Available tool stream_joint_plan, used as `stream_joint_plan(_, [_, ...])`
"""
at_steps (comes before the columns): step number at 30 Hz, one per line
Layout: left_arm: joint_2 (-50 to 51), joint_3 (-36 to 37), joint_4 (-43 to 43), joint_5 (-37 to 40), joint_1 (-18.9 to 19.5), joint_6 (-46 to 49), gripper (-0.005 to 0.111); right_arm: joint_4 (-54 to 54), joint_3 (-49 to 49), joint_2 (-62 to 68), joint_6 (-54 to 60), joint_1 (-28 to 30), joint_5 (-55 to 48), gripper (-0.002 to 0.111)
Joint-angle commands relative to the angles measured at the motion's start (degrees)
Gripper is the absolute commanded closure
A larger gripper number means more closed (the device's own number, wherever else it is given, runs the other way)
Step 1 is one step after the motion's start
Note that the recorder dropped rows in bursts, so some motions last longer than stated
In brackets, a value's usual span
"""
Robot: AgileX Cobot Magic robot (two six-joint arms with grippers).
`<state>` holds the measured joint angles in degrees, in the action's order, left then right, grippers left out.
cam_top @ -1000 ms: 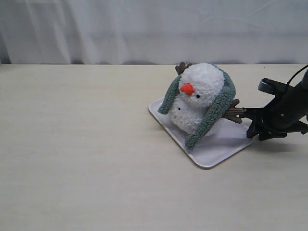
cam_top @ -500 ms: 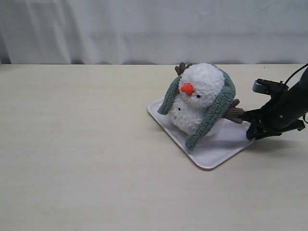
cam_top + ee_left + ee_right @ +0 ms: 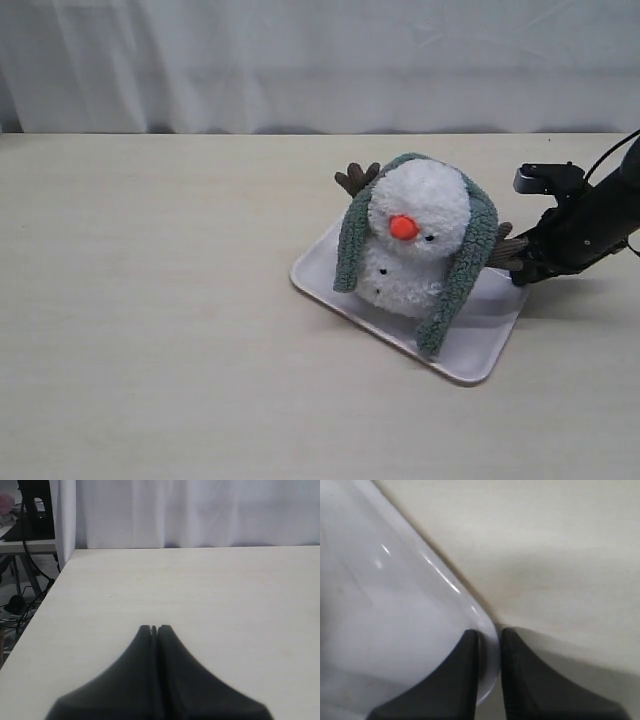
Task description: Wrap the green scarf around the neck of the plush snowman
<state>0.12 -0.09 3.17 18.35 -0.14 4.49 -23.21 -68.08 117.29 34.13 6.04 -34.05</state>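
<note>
**Tray rim pinched by right fingers; scarf draped over snowman's head**

The plush snowman (image 3: 415,240) is seen seated on a white tray (image 3: 470,352), which lies on the pale bench (image 3: 150,300) right of the middle in the exterior view. The green scarf (image 3: 462,270) is laid over the top of the head, not around the snowman's neck (image 3: 400,263). Its two ends are hung down either side of the face, and the longer end is draped onto the tray. One brown twig arm (image 3: 352,180) is shown sticking up behind the scarf.

The right fingers (image 3: 455,680) are clenched on the tray's rounded rim, one finger inside the rim and one outside it. The left fingers (image 3: 135,670) are pressed together with nothing between them, held above bare bench well apart from the tray.
</note>
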Motion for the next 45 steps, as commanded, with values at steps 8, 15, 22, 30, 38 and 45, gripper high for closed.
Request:
stream_joint_plan(8, [-0.1, 0.1, -0.1, -0.7, -0.3, -0.3, 0.107, 1.4, -1.9, 0.1, 18.1, -0.2, 6.6, 0.104])
stream_joint_plan(15, [-0.1, 0.1, -0.1, -0.7, -0.3, -0.3, 0.107, 1.4, -2.9, 0.6, 19.1, -0.2, 10.2, 0.102])
stream_joint_plan(22, [-0.1, 0.1, -0.1, -0.7, -0.3, -0.3, 0.107, 0.1, -6.1, 2.7, 17.3, -1.3, 9.8, 0.093])
stream_joint_plan(30, [-0.1, 0.1, -0.1, -0.7, -0.3, -0.3, 0.107, 0.3, -8.4, 2.8, 14.5, -3.6, 9.3, 0.093])
stream_joint_plan(38, [-0.1, 0.1, -0.1, -0.7, -0.3, -0.3, 0.107, 23.2, -16.3, 2.8, -11.8, -3.4, -6.3, 0.093])
stream_joint_plan(45, [-0.1, 0.1, -0.1, -0.7, -0.3, -0.3, 0.107, 19.9, -19.7, 0.0, -15.5, -3.4, -16.4, 0.093])
